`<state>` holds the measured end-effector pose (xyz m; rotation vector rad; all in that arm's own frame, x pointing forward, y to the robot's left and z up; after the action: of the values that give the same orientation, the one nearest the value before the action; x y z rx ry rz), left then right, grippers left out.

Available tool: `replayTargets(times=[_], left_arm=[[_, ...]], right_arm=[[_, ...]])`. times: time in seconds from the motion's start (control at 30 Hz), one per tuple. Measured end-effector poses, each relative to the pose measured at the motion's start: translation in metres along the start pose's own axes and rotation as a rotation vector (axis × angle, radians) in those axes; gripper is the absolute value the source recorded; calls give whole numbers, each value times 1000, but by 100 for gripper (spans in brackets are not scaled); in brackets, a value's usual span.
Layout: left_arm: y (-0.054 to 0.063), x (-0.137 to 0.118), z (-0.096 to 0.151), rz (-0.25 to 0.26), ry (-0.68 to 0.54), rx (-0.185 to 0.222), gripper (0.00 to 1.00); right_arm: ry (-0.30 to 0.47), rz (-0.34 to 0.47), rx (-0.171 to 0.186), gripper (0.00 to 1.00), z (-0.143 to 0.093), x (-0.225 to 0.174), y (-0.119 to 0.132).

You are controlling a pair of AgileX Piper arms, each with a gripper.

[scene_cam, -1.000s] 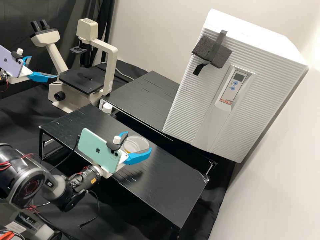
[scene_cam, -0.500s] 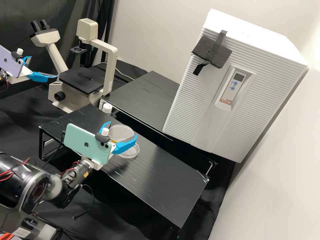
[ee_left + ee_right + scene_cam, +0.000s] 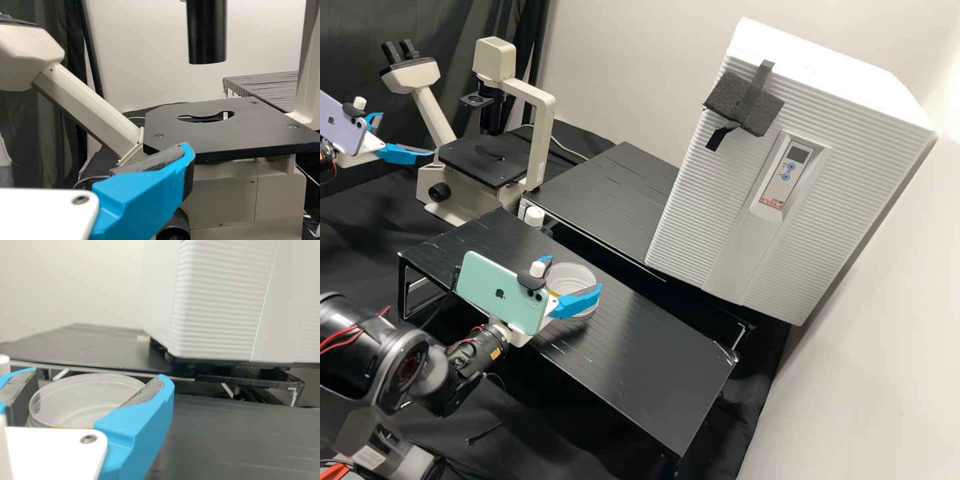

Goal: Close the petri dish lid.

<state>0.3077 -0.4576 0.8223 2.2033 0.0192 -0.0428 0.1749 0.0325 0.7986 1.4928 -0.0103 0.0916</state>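
One petri dish [image 3: 588, 311] sits beneath its lid [image 3: 570, 276].

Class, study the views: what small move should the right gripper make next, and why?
Probably ease the lid gently down onto the dish: the right gripper appears to hold the lid between its fingers, and in the high view the dish's edge shows beneath it.

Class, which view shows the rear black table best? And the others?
The high view: from above, it shows more of the rear black table. The left wrist view shows a corner beyond the microscope; the right wrist view, a low-angle stretch beside the white cabinet.
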Motion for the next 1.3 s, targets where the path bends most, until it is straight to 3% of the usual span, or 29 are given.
replayTargets(times=[0.2, 1.3], left_arm=[[0, 0, 0, 0, 0, 0, 100], [0, 0, 0, 0, 0, 0, 100]], right_arm=[[-17, -27, -8, 0, 3, 2, -5], [-56, -11, -24, 0, 11, 5, -5]])
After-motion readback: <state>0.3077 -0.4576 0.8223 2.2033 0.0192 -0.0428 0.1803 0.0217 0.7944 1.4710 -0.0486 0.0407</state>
